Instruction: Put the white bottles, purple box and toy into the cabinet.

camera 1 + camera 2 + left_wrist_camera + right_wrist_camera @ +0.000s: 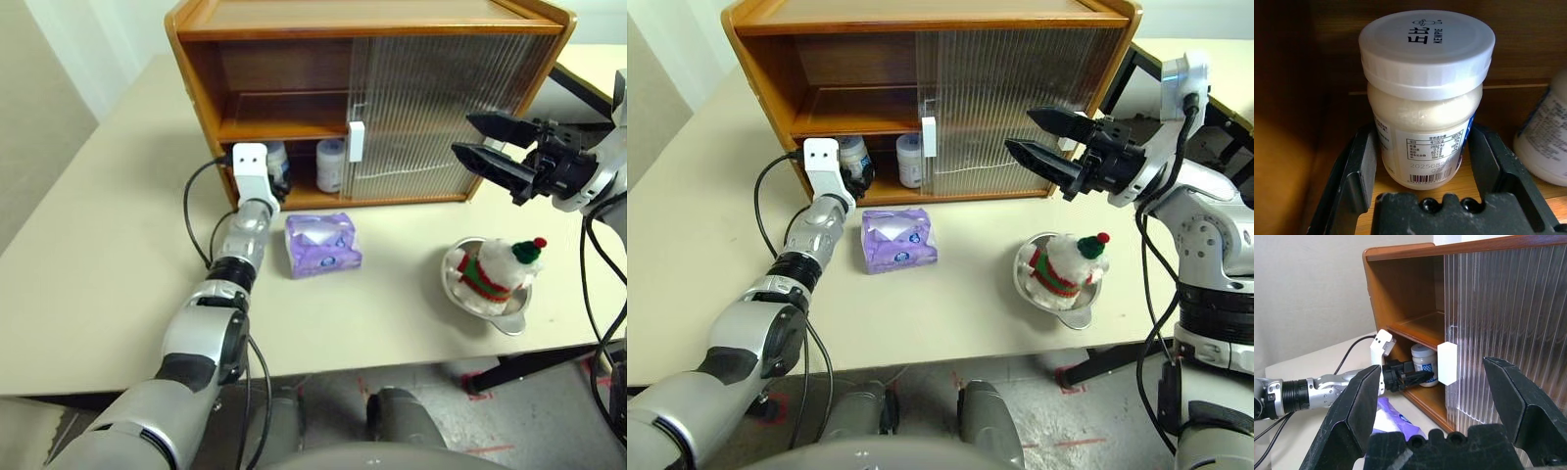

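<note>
Reaching into the open left half of the cabinet (294, 39), your left gripper (1420, 161) has its two black fingers (1359, 171) on either side of one white bottle (1425, 98), which stands upright on the cabinet's bottom floor below the inner shelf; the fingers sit right against the jar's sides, so you are clamped on it at a fairly wide spread, with the wide white lid rising above the fingertips. Beside it, a little further toward the sliding door, you can see the second white bottle (331, 164), also upright on the same lower level and apart from the gripper. Your right gripper (480, 142) hangs in the air in front of the ribbed translucent door (441, 108), its fingers spread wide, holding nothing and touching nothing. On the table (118, 255), just in front of the cabinet and near your left forearm, lies the purple box (321, 245), flat and untouched. Well to its right, below your right gripper, the toy (495, 266) sits in a round silver bowl (511, 315), its green hat with the red pompom pointing to the right.
</note>
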Available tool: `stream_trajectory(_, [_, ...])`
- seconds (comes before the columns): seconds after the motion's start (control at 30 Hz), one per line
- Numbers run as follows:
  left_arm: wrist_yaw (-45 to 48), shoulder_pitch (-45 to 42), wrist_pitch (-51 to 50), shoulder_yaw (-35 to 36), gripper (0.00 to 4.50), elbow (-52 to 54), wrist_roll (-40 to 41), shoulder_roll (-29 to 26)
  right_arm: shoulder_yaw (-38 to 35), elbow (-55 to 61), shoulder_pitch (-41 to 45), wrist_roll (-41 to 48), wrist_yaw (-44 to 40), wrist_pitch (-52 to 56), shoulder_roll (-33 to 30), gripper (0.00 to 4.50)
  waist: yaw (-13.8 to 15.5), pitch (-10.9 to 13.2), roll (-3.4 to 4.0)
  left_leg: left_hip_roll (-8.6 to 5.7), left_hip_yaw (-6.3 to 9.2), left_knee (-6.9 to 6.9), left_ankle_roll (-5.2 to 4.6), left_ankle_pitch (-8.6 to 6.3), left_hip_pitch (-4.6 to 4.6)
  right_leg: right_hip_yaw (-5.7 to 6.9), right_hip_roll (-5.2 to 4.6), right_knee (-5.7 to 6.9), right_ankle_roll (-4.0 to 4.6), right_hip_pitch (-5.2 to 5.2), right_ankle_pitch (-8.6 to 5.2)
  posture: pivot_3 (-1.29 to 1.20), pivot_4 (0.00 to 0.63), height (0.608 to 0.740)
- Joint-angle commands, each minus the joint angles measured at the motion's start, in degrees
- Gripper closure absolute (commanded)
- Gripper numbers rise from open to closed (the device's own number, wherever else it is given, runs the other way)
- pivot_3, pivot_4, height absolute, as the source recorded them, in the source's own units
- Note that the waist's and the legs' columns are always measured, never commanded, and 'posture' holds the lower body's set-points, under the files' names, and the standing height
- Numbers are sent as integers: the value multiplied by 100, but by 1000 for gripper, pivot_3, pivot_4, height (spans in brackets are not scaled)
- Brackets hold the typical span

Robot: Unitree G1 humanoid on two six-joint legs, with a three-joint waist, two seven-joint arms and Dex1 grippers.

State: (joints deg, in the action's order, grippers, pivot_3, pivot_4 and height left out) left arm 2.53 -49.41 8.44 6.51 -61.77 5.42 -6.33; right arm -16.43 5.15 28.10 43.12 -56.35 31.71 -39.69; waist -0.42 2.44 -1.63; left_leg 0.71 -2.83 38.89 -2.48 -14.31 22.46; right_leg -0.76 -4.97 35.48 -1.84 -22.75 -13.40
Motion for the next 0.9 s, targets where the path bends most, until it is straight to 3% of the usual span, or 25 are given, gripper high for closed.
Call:
stream_trajectory(0.03, [-71,-210,238,23,1431,-194,-96,47,-31,93,-36,-3,14,-51,-32,0,-7,0,0,0,0,0,0,0,0,0,0,0,0,0,0,-38,0,740])
stream_trajectory(0.13, [-69,-217,297,-7,1431,-284,-151,29,-40,90,-34,-2,18,-51,-36,0,-12,0,0,-1,0,0,0,0,0,1,0,0,1,-1,0,-38,0,740])
stream_trajectory(0.27, [93,-136,278,3,11,-266,-151,14,-42,88,-40,0,18,-46,-38,0,-9,0,-1,-1,0,0,7,-4,0,1,1,0,1,0,1,-36,0,740])
stream_trajectory(0.53, [391,177,361,-35,11,90,-153,-42,3,43,3,-8,-33,-31,-53,0,-13,0,0,-1,-1,1,8,-4,-3,1,1,1,2,1,2,-28,0,740])
stream_trajectory(0.9, [583,833,-270,-57,11,1855,18,-20,136,-201,200,-108,-197,-100,-19,0,4,-1,0,3,0,2,7,-4,-6,-1,0,2,4,6,8,12,0,740])
